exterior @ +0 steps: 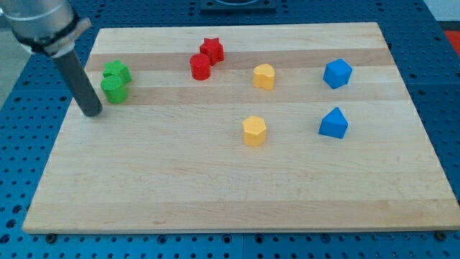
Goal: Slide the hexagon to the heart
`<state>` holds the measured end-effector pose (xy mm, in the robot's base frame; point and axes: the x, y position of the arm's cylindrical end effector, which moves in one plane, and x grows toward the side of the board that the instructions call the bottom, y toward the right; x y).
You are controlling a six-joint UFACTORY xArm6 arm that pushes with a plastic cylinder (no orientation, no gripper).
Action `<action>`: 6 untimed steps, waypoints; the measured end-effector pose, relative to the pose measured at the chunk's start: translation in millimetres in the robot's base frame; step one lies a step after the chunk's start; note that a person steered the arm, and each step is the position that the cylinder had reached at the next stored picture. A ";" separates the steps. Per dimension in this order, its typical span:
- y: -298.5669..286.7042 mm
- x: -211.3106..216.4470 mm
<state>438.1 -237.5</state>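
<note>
Bare rod tip (92, 113) holds nothing. Yellow hexagon block (254, 131) sits well to its view-right; best to approach from below, pushing up toward yellow heart block (264, 75).

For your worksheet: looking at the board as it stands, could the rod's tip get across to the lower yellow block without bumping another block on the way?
Probably yes. My tip sits at the view's left, just beside the two green blocks. The lower yellow block lies to its right, and the wood between them is bare; the red blocks lie nearer the view's top.
</note>
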 end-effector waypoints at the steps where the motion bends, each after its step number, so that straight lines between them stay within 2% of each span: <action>1: 76.6 39.9; 2: 154.1 45.3; 4: 203.7 57.7; 5: 230.5 100.7; 6: 252.6 74.2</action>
<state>512.3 15.1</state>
